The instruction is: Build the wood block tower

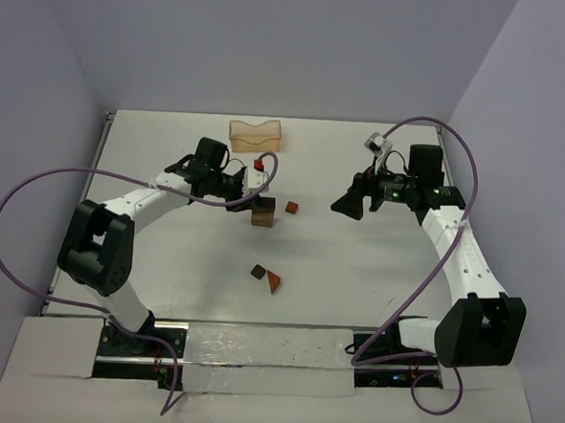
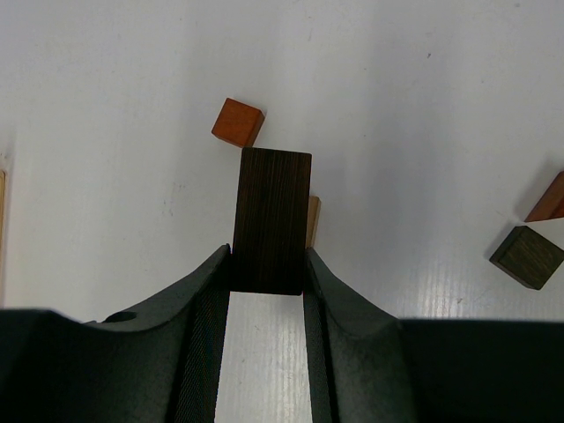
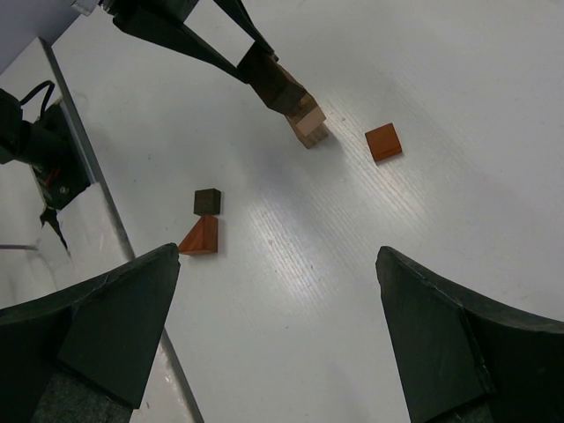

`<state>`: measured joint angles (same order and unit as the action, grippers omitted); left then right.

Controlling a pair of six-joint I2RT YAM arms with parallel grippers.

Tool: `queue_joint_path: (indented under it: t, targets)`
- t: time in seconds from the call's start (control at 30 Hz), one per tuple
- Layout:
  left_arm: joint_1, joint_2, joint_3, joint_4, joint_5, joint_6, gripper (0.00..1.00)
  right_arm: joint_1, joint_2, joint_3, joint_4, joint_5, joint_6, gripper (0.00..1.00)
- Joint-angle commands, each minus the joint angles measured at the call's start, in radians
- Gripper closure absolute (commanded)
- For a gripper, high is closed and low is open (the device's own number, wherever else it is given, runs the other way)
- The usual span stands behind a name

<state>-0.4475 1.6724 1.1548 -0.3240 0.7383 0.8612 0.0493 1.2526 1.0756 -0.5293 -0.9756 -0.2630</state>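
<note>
Our left jaws grip the dark cuboid (image 2: 271, 220), seemingly seated on the tan block (image 3: 308, 128) near the middle of the tabletop (image 1: 374, 284); right jaws gape empty. Red cube (image 1: 291, 208), dark cube (image 1: 258, 270) and wedge (image 1: 273, 283) lie loose: we've barely begun.

The left arm (image 1: 144, 198) reaches forward and inward, its gripper (image 2: 269, 269) clamped on a dark brown block (image 2: 271, 207) between both fingers. The right arm (image 1: 458, 246) angles inward, its gripper (image 3: 275, 263) spread wide, holding nothing.
</note>
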Motion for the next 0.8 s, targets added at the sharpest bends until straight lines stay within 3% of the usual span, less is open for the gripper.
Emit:
queue_joint_path:
  t: [0.0, 0.77]
  targets:
    - [0.012, 0.007, 0.000, 0.072, 0.059, -0.010, 0.86, 0.009, 0.007, 0.041, 0.023, -0.005, -0.005, 0.00]
    - [0.023, 0.033, 0.015, 0.049, 0.071, -0.004, 0.78, 0.011, 0.019, 0.046, 0.017, -0.006, -0.008, 0.00]
